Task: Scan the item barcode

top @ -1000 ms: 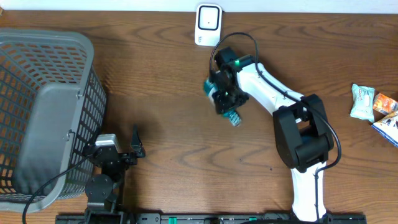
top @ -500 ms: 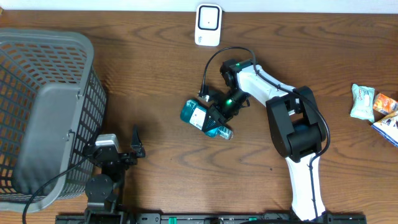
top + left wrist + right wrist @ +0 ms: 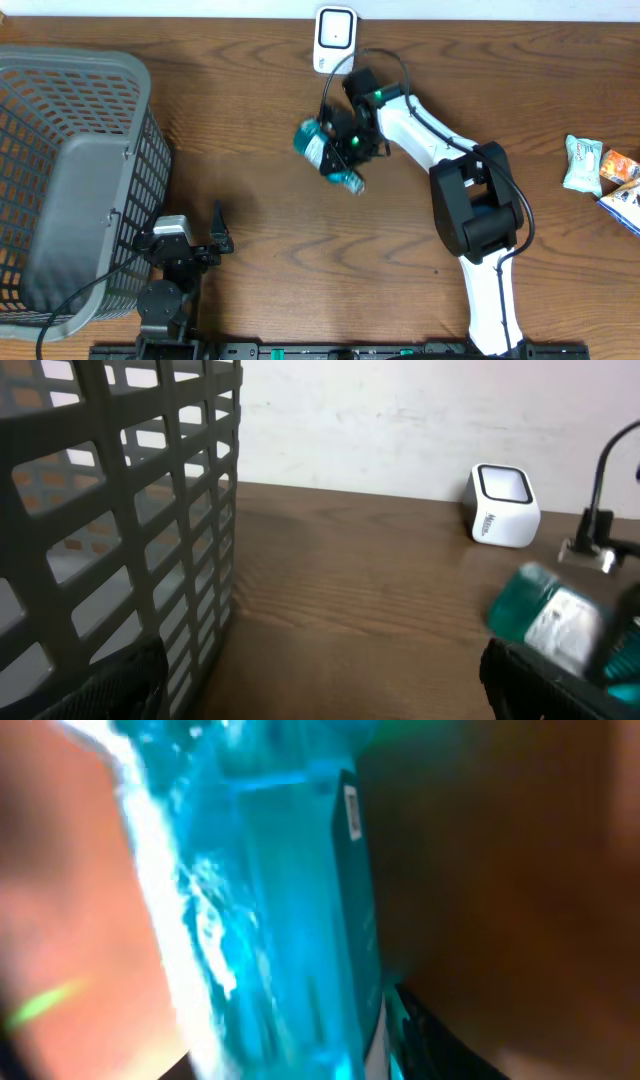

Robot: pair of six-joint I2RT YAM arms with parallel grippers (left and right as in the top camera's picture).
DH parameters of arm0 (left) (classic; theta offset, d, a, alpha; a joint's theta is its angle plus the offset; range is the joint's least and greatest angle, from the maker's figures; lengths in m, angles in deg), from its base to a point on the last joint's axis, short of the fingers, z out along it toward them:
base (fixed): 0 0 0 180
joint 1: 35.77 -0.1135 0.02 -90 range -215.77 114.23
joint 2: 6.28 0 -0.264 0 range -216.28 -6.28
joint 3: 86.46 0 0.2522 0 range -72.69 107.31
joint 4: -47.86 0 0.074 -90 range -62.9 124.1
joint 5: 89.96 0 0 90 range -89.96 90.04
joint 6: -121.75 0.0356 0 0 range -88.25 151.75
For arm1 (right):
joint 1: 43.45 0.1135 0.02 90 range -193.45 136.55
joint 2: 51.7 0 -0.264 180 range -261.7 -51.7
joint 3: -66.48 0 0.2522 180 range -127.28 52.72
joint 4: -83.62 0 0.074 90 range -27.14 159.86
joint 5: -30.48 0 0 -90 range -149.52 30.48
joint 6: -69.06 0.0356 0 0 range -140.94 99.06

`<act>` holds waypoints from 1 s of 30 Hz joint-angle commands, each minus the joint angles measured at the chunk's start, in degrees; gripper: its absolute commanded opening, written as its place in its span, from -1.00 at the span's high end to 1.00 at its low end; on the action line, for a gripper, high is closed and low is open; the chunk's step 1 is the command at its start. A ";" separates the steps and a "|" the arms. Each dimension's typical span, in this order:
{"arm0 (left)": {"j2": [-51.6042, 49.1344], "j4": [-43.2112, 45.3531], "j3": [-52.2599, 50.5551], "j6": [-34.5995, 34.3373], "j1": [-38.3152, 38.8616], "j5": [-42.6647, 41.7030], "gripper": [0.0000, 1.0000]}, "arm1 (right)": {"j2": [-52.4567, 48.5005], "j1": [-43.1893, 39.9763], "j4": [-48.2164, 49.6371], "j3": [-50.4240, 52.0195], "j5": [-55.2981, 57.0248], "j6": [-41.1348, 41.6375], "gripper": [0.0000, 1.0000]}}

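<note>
Right gripper (image 3: 345, 152) was clamped on a teal bottle (image 3: 315, 142), holding it off the table (image 3: 270, 270). In the overhead view the bottle sat just below and slightly left of the white scanner (image 3: 335, 40), near it but not touching. The bottle was slanted, with one teal end to the upper left, the other end to the lower right, and a pale label between. The right arm's white links ran from the bottom edge up toward the scanner, with a black cable looping over the wrist.

Right wrist view was very blurred and filled by the bottle (image 3: 270, 920) up close. It showed clear blue-green plastic and a darker label panel with a small white printed patch (image 3: 351, 812) near the top. Couldn't tell if that was the barcode.

Left gripper (image 3: 218, 232) was wide open and holding nothing, parked well above the table beside the grey basket (image 3: 70, 190). In the left wrist view its dark fingers (image 3: 125, 680) showed at the bottom corners. The basket wall (image 3: 120, 510) filled the left of that view, the scanner (image 3: 503, 505) stood at the back by the wall, and the bottle (image 3: 550, 622) was a blur at the right edge.

Snack packets (image 3: 600, 175) lay at the far right of the table, well apart from everything else.
</note>
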 commanded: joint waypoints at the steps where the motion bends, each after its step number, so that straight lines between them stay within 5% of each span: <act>1: 0.31 -1.86 -1.29 -0.46 -0.28 0.96 -0.99 | -3.28 0.63 -0.26 -0.98 27.78 11.17 0.97; 9: 0.31 -1.86 -1.29 -0.46 -0.28 0.96 -0.99 | -3.30 4.37 1.27 0.87 34.32 10.97 0.85; 14: 0.31 -1.86 -1.29 -0.46 -0.28 0.94 -0.99 | -3.30 5.05 0.72 0.50 34.51 10.99 0.43; 17: 0.31 -1.86 -1.29 -0.46 -0.28 0.94 -0.99 | -3.30 4.94 -1.09 0.42 34.49 10.99 -0.06; 20: 0.31 -1.86 -1.29 -0.46 -0.28 0.94 -0.99 | -3.30 4.61 -4.02 0.39 34.49 10.99 -0.22; 25: 0.31 -1.86 -1.29 -0.46 -0.28 0.96 -0.99 | -3.30 4.50 -6.71 0.39 34.25 10.99 -0.12; 27: 0.31 -1.86 -1.29 -0.46 -0.28 0.94 -0.99 | -3.30 4.50 -7.67 0.39 32.46 10.97 0.19; 29: 0.31 -1.86 -1.29 -0.46 -0.28 0.96 -0.99 | -3.30 4.50 -7.85 0.39 31.43 10.99 0.75; 30: 0.31 -1.86 -1.29 -0.46 -0.28 0.96 -0.99 | -3.30 4.50 -7.85 0.39 31.04 10.99 0.82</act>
